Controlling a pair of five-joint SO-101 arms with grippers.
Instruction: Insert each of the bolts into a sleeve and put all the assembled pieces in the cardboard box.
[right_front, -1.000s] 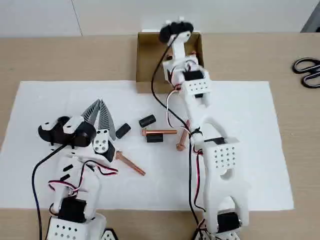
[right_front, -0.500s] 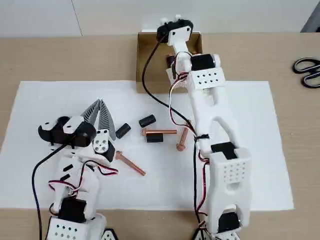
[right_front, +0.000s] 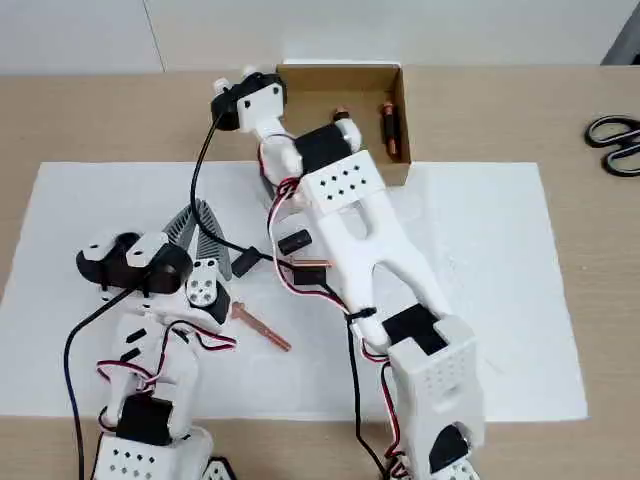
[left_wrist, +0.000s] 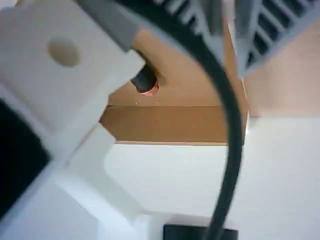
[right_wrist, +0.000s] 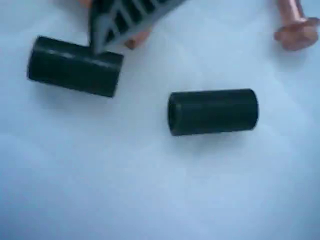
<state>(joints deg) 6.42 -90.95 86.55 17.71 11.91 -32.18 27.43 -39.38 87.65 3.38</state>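
The cardboard box (right_front: 300, 85) stands at the back of the table. One sleeved bolt (right_front: 392, 128) lies along its right wall, and the tip of another (right_front: 340, 113) shows beside my right arm (right_front: 335, 185), which stretches across the box's front left corner. Under my right gripper (right_wrist: 107, 35) lie two loose black sleeves (right_wrist: 212, 111) (right_wrist: 75, 66) and a copper bolt head (right_wrist: 295, 32). A bare bolt (right_front: 260, 328) lies near my left arm. My left gripper (right_front: 200, 207) hovers shut and empty over the paper, pointing at the box (left_wrist: 170, 125).
White paper (right_front: 520, 300) covers the work area. Scissors (right_front: 615, 145) lie at the far right on the wooden table. A black cable (left_wrist: 225, 125) from the right arm hangs in front of the left wrist camera. A third bolt (right_front: 310, 265) sticks out from under the right arm.
My right arm has swung left from above the box to its front left corner, and its body now covers the bolts at mid-paper. The left arm has not moved.
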